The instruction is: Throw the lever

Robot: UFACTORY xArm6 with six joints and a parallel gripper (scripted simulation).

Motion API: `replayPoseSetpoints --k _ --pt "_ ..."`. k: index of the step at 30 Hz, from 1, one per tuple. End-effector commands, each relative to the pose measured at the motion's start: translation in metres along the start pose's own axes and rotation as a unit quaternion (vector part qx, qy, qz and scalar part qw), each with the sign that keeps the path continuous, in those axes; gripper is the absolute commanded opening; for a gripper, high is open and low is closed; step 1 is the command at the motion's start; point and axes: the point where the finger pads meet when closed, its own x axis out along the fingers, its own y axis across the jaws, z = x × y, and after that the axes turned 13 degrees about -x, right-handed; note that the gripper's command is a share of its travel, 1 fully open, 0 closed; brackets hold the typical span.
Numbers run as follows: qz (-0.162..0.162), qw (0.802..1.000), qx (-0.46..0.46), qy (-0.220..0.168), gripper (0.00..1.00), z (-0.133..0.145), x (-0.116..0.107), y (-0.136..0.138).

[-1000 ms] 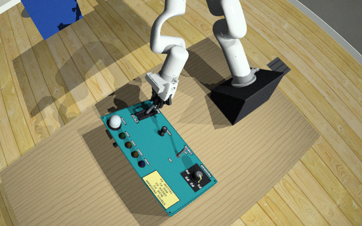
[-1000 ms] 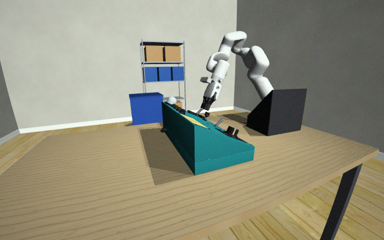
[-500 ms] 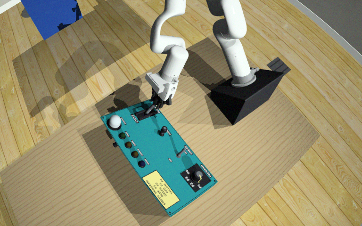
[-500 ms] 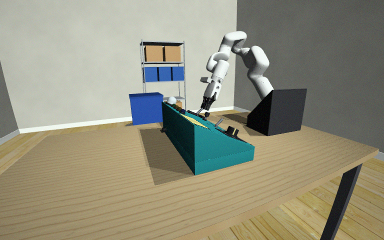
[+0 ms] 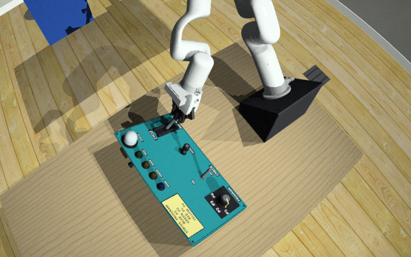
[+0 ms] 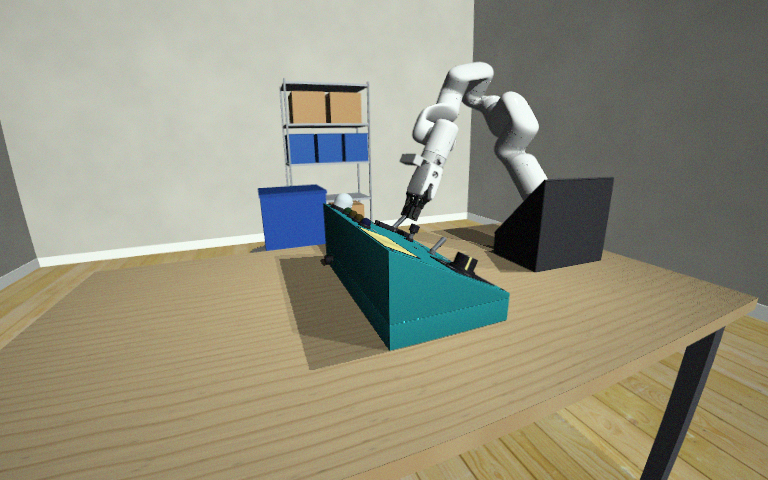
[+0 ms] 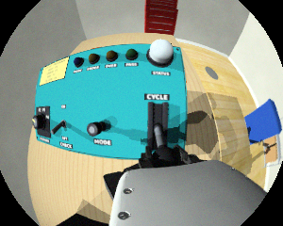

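Below CYCLE label (image 7: 157,97): hand (image 7: 159,154) clamped on lever (image 7: 158,135).

From the wrist view the gripper (image 7: 159,151) body covers the lever's (image 7: 157,134) near end; fingertip contact can't be made out. On the console (image 5: 175,178), small labels beside the lamps at eleven o'clock are too blurred to read
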Motion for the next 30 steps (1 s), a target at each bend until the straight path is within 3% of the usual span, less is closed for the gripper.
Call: replayPoseSetpoints --k 1,30 --pt "0.000 1.000 0.001 0.002 0.00 -0.004 -0.002 0.001" --pt "0.000 1.000 0.001 0.002 0.00 -0.029 -0.009 0.007"
